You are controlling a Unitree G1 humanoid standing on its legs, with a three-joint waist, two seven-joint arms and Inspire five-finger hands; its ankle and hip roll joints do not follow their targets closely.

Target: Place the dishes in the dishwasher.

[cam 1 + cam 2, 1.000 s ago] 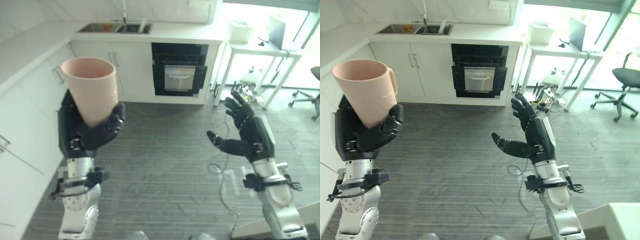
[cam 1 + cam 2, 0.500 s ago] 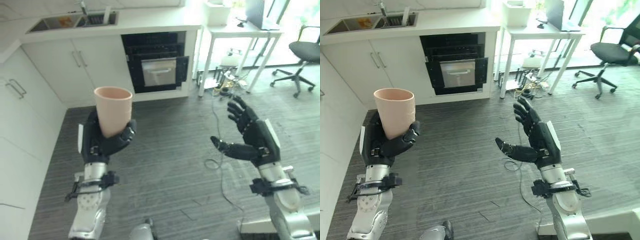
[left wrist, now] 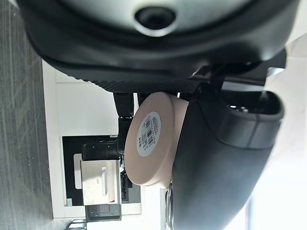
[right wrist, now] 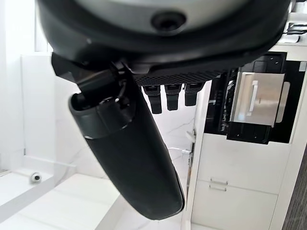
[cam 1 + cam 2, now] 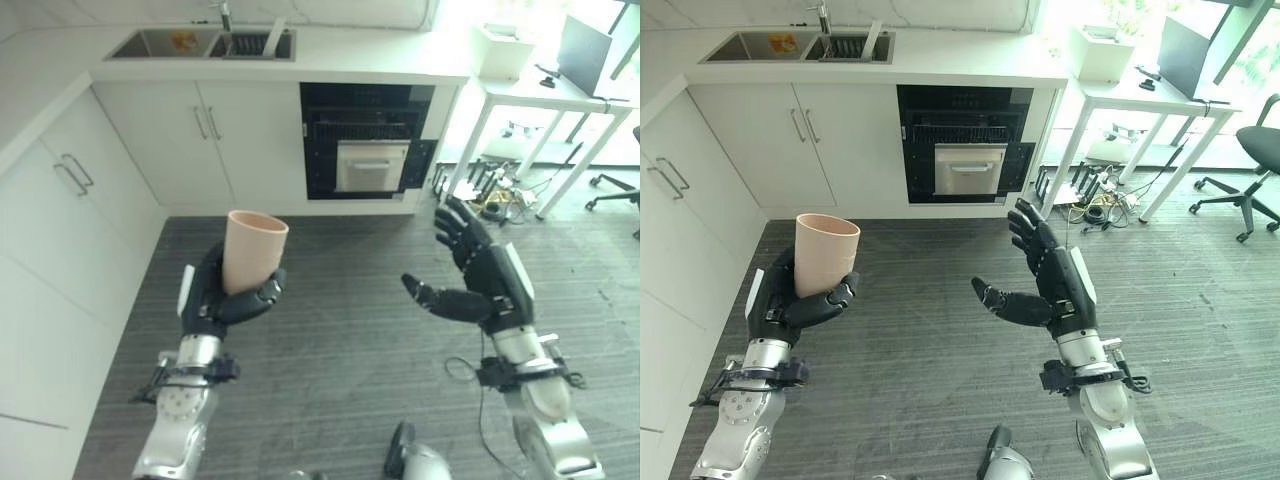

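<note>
Pink cup (image 5: 252, 250) in left hand (image 5: 222, 300)

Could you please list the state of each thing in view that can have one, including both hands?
Cup: upright, mouth up, held off the floor.
Left hand: shut on the cup.
Right hand: open, holding nothing.
Dishwasher: open, rack showing above the door.
Cabinet doors: shut.
</note>
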